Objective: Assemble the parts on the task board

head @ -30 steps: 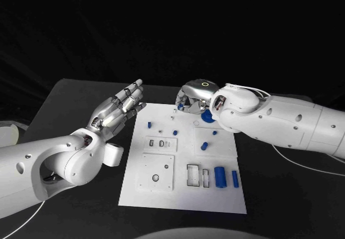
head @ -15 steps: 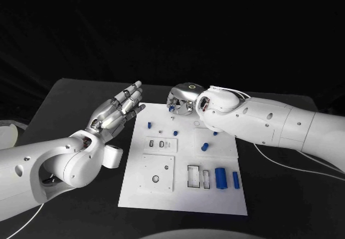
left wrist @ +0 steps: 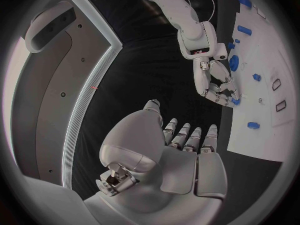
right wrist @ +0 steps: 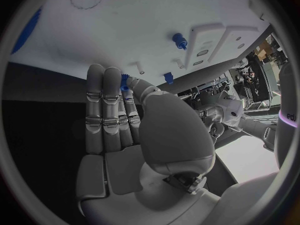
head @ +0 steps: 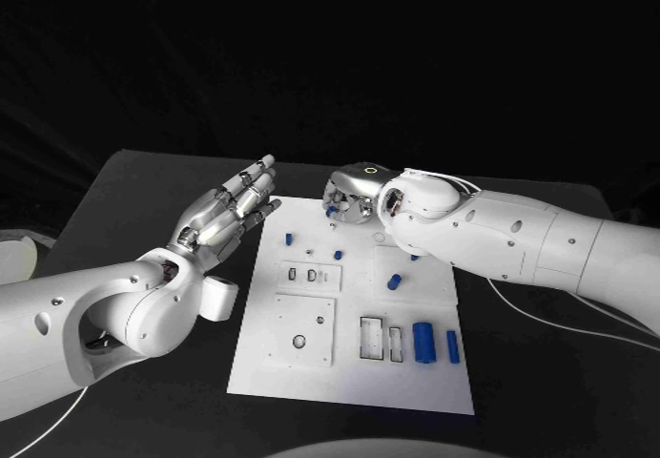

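At the far edge of the white task board (head: 351, 372), right hand (head: 355, 195) pinching a small blue part (right wrist: 125, 85), left hand (head: 220, 218) flat, fingers apart, holding nothing, beside the board's left rim over matte black table (head: 137, 191).

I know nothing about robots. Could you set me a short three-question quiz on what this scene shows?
1. True or false: the left hand is holding a blue part.
2. The right hand is over which part of the task board? A) its far end B) its near end C) off the board, on the black table
3. What lies in the board's near right corner?

Key
1. False. It hovers beside the board's left edge, fingers straight and apart, holding nothing.
2. A. In the right wrist view a small blue part shows at its fingertips.
3. Two long blue parts, side by side.
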{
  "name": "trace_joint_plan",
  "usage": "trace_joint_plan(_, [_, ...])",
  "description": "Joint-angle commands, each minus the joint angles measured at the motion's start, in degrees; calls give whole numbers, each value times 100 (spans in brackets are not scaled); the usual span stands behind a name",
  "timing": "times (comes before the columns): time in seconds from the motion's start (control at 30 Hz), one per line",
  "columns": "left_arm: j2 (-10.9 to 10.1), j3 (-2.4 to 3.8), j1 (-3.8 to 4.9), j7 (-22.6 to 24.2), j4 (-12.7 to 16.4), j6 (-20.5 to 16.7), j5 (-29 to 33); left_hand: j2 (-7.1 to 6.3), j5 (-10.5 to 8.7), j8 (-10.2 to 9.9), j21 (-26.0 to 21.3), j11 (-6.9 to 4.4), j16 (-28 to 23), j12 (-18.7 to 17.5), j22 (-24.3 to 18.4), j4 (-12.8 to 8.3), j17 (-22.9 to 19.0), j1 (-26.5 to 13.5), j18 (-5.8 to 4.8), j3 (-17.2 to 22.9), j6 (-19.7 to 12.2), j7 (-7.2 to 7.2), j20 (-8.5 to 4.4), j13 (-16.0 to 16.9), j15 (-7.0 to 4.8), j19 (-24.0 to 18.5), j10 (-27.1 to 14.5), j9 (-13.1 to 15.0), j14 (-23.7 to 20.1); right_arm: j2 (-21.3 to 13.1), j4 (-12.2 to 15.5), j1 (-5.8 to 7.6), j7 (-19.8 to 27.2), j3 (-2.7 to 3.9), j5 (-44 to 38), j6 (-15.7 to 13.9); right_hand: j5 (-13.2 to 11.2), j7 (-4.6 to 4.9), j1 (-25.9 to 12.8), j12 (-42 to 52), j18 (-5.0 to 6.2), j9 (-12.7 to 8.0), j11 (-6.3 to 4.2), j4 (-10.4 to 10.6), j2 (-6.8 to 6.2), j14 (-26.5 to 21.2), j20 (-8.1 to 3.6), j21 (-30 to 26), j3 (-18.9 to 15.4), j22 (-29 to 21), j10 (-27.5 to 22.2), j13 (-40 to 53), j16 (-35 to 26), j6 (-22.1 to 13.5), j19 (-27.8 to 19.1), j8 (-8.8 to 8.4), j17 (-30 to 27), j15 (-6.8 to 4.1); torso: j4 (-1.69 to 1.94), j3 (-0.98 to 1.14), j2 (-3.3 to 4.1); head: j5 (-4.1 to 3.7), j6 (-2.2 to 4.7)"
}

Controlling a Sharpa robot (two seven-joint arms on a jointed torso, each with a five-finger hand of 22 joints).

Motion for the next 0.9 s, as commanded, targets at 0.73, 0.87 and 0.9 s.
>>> trace_joint_plan(0.73, [58, -3, 8, -7, -83, 147, 29, 2, 44, 33, 32, 23, 41, -4, 7, -5, 9, 62, 85, 54, 24, 72, -2, 3, 59, 32, 25, 11, 5, -166, 10, -74, 725, -9, 1096, -1005, 60, -16, -59, -94, -162, 96, -55, 167, -83, 277, 24, 1458, 153, 1661, 37, 29, 2226, -63, 241, -115, 1916, 8, -4, -7, 7, 12, 106])
trace_joint_plan(0.87, [53, -3, 8, -20, -87, 146, 32, 3, 46, 34, 32, 22, 42, -7, 7, -6, 9, 66, 84, 56, 31, 82, -1, 2, 62, 33, 22, 12, 6, -264, 101, -82, 628, -9, 734, -961, 108, -21, -25, -76, -174, 109, -65, 145, -94, 267, 25, 1559, 164, 1787, 78, 32, 2319, -46, 248, -107, 1992, 3, -11, -3, 11, 21, 106])
trace_joint_plan(0.9, [52, -3, 8, -24, -88, 147, 33, 3, 46, 34, 32, 22, 42, -7, 7, -6, 9, 66, 84, 56, 31, 82, -1, 2, 62, 33, 22, 12, 6, -299, 141, -85, 594, -9, 642, -948, 117, -20, -23, -72, -177, 113, -68, 143, -99, 269, 24, 1588, 164, 1823, 88, 33, 2347, -40, 253, -105, 2016, 1, -11, -3, 9, 23, 102])
